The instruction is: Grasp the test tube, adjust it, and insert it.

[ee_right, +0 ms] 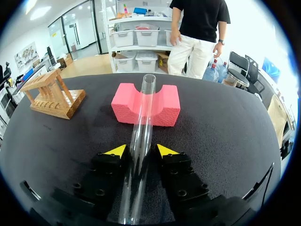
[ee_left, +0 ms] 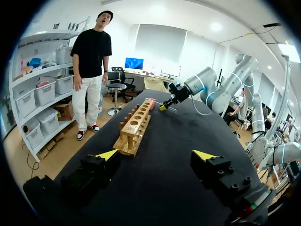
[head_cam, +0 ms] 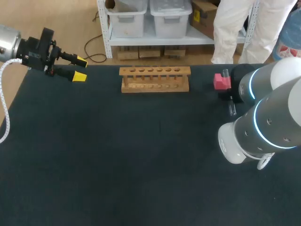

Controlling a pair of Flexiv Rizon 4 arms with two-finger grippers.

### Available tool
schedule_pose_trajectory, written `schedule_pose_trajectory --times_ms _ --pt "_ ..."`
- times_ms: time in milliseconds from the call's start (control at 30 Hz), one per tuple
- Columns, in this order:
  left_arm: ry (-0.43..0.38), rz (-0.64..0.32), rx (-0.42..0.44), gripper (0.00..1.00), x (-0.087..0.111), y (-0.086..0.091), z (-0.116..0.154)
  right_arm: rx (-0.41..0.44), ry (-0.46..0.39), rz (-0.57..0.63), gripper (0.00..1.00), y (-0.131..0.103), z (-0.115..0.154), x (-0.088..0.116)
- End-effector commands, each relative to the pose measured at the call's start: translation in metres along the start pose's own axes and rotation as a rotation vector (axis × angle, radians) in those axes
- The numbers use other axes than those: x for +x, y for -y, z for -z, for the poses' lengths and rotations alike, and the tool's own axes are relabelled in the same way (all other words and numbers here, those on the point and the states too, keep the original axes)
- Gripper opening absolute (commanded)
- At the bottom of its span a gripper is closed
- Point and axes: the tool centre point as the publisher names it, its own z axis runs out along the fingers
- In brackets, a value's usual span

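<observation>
A clear test tube (ee_right: 141, 136) lies tilted, its open end resting in the groove of a pink foam block (ee_right: 164, 106). My right gripper (ee_right: 141, 149) is closing on the tube's lower part, one yellow-tipped finger at each side. In the head view the right arm covers only the middle of the tube (head_cam: 232, 109), beside the pink block (head_cam: 219, 81) at the back right. The wooden rack (head_cam: 155, 78) with a row of holes stands at the back middle. My left gripper (head_cam: 79, 68) hovers open at the back left, holding nothing, with the rack (ee_left: 136, 126) ahead of it.
The dark table (head_cam: 141, 155) spreads bare between the rack and the front edge. My right arm's bulky links (head_cam: 263, 122) hang over the right side of the table.
</observation>
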Motion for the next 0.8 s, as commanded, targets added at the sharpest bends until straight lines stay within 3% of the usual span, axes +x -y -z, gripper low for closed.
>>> schedule_pose_trajectory --times_ms 33,200,800 --pt "0.001 -0.002 0.001 1.00 0.001 -0.001 0.000 -0.001 -0.011 -0.002 0.24 0.000 0.000 0.000" --pt "0.001 -0.002 0.001 1.00 0.001 -0.001 0.000 0.004 -0.019 -0.007 0.00 0.000 0.001 0.002" --pt "0.001 -0.002 0.001 1.00 0.001 -0.001 0.000 0.070 -0.025 -0.046 0.00 -0.001 0.018 0.001"
